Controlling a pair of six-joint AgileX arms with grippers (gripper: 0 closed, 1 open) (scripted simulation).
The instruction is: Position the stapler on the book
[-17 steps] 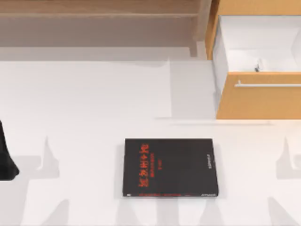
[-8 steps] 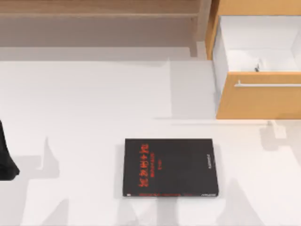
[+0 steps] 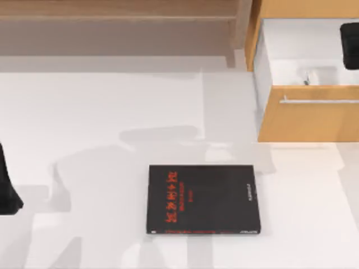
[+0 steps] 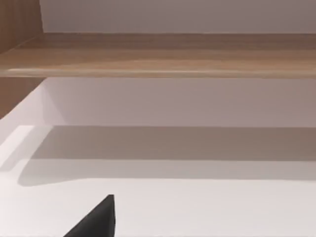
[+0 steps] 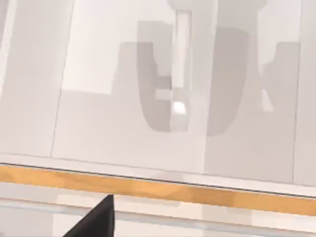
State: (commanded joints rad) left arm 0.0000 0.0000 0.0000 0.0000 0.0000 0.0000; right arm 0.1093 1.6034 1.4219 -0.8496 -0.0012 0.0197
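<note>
since a second ago your right arm (image 3: 349, 38) has come in over the open drawer (image 3: 314, 56) at the top view's right, where before only its shadow showed on the table (image 3: 112, 112); big shadows now lie across the middle of the table. nothing else has shifted: the book (image 3: 203, 199) lies flat and closed at the table's near middle, cover up, so it makes a ready landing place. the stapler (image 5: 180, 74) lies inside the white drawer, a pale narrow bar in the right wrist view, seen from almost straight above. that fits an approach for a pick, since the camera looks down past the orange drawer front (image 5: 158, 187) onto it. you cannot tell from these views whether the right gripper is spread or pressed together; one dark fingertip (image 5: 98, 219) shows at the edge. the stapler sits untouched, well apart from the book. your left arm (image 3: 7, 185) is parked at the table's left edge, its fingers' state also unclear.
</note>
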